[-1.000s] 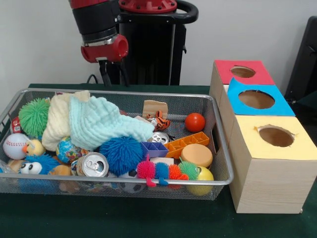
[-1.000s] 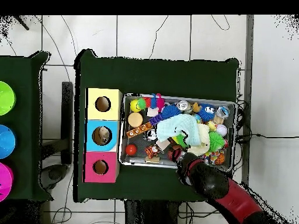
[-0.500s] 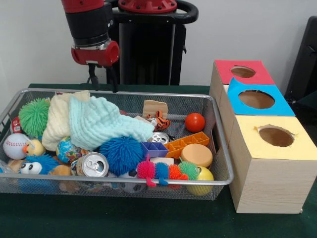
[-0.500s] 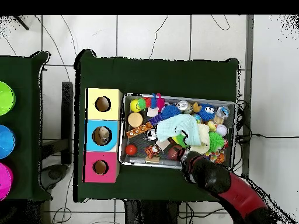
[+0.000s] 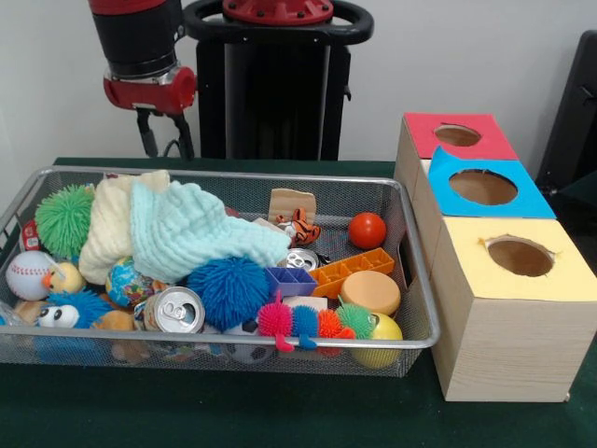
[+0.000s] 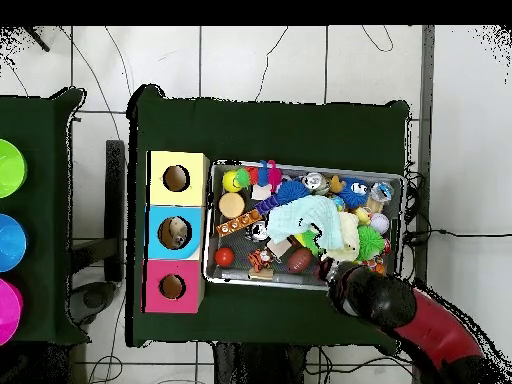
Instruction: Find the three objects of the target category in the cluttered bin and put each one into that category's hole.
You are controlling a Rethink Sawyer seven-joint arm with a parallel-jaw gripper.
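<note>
A wire bin (image 5: 233, 179) is heaped with toys: a mint cloth (image 5: 191, 231) on a cream cloth (image 5: 108, 224), a blue spiky ball (image 5: 229, 289), a green spiky ball (image 5: 63, 218), a baseball (image 5: 28, 274), a drink can (image 5: 176, 310), a red ball (image 5: 367, 230) and a tiger toy (image 5: 300, 227). My gripper (image 5: 165, 138) hangs open and empty above the bin's far left rim, clear of the contents. In the overhead view the arm (image 6: 378, 298) covers the bin's lower right corner and hides the fingers.
Three wooden boxes stand in a row right of the bin, each with a round hole: red (image 5: 457, 135), blue (image 5: 483, 187), yellow (image 5: 520, 256). In the overhead view something lies inside the blue hole (image 6: 176, 232). Green cloth covers the table (image 5: 280, 411).
The gripper has travelled left along the bin's far rim in the front view. Its fingers stay apart. Nothing in the bin has moved.
</note>
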